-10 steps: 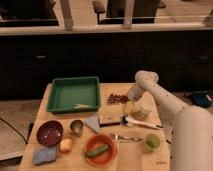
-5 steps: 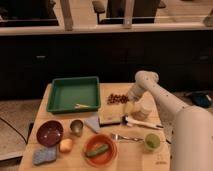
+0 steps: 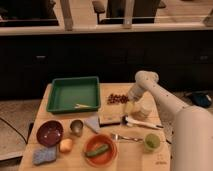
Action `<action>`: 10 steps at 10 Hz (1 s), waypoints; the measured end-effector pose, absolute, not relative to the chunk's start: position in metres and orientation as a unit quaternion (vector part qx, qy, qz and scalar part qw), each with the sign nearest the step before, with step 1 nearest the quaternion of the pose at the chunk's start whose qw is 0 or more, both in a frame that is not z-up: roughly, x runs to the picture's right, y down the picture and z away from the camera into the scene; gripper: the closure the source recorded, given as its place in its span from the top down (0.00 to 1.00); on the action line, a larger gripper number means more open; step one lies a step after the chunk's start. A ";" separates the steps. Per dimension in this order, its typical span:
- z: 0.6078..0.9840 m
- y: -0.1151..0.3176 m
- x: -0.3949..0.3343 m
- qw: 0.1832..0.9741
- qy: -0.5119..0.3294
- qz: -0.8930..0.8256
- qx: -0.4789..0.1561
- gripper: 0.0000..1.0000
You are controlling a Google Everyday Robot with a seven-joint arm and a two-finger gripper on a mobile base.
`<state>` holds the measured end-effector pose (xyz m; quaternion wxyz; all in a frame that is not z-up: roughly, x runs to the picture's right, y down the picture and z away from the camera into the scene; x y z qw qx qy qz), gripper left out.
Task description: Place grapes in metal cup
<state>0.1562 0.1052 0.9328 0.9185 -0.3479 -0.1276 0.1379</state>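
Just left of the gripper (image 3: pixel 131 103), whose grip I cannot tell, lies the flat cluster of reddish-brown grapes (image 3: pixel 118 99), stretched left-right

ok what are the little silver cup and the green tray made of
The small round silver-grey cup looks like metal: shiny, with a bright highlight. The rectangular green tray is probably plastic: flat, even colour, though uncertain. The pincer hangs beside the reddish-brown grapes, away from both.

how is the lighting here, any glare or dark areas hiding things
Camera view: warm, dim light falls on the table, while the cabinets behind are nearly black; the metal cup shows only a faint sheen, no glare; the grapes look dark, the tool just beside them.
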 end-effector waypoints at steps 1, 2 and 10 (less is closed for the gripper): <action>0.928 0.100 0.154 0.921 -0.130 0.132 -0.343 0.78; 0.925 0.096 0.149 0.923 -0.134 0.123 -0.338 0.72; 0.929 0.091 0.135 0.927 -0.144 0.095 -0.334 0.80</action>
